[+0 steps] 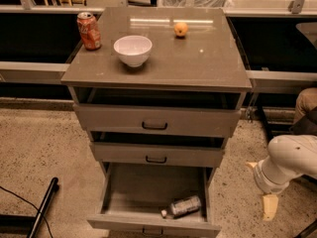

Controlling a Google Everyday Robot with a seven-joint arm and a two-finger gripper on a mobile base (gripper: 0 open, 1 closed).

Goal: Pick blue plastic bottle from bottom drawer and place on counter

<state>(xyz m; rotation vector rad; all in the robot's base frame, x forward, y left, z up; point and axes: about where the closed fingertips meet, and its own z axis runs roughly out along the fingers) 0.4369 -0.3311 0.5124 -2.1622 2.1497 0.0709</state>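
Blue plastic bottle (184, 206) lay on its side in the open bottom drawer (141, 195), by the front wall, white cap pointing left. It was left of the gripper (269, 206), at about the same height and apart from it.

Far up and left of the gripper, on the counter (203, 66), stood in order a red soda can (89, 30), a white bowl (132, 50) and a small orange fruit (181, 29).

Gripper hung outside the cabinet, right of the drawer and low over the floor. It was fully open; it carried no bottle.

Judged progress: the drawer was open and the bottle exposed. Reach, grasp, lift and placement on the counter were not yet done.
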